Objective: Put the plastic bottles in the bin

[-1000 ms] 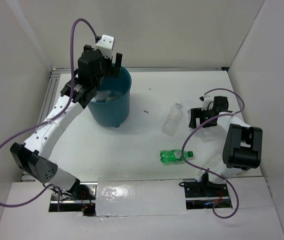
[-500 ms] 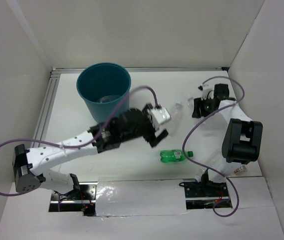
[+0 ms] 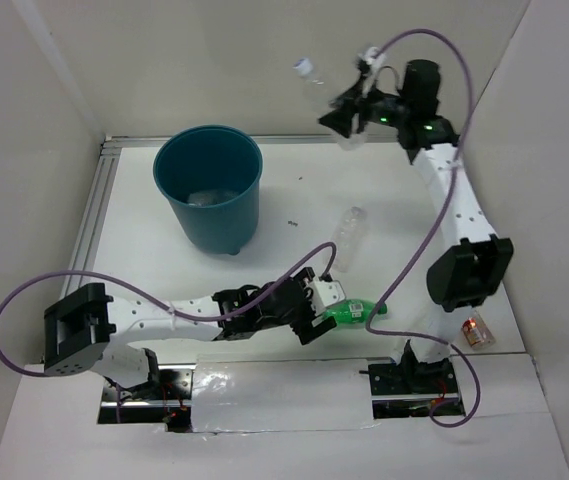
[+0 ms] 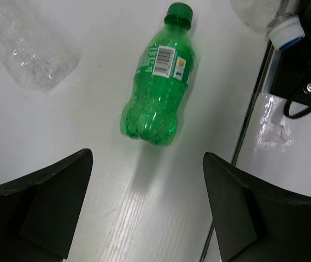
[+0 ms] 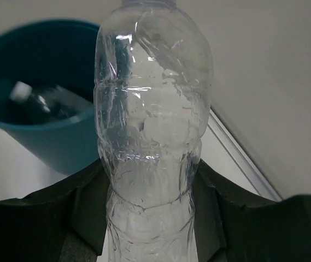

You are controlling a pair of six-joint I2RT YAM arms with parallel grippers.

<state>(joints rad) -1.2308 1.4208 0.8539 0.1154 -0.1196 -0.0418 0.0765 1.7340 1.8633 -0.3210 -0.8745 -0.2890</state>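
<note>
The teal bin (image 3: 209,190) stands at the back left, with a clear bottle (image 5: 46,101) lying inside it. High above the table's back edge, my right gripper (image 3: 349,112) is shut on a clear plastic bottle (image 3: 324,85), its fingers (image 5: 89,202) clamped round the narrow waist (image 5: 152,164). The bin (image 5: 40,131) lies below and to the left of this bottle. My left gripper (image 3: 316,312) is open, low over the table just short of the base of a green bottle (image 4: 158,93) lying on its side. Another clear bottle (image 3: 344,238) lies mid-table.
The table's near edge rail (image 4: 248,131) runs just in front of the green bottle. A white-capped clear bottle (image 4: 264,16) lies by that edge near the right arm's base. A small red-marked object (image 3: 476,330) sits at the right. White walls enclose the table.
My right gripper closed on a clear bottle at the right and lifted it high toward the back. My left arm swung from the bin down to the green bottle near the front.
</note>
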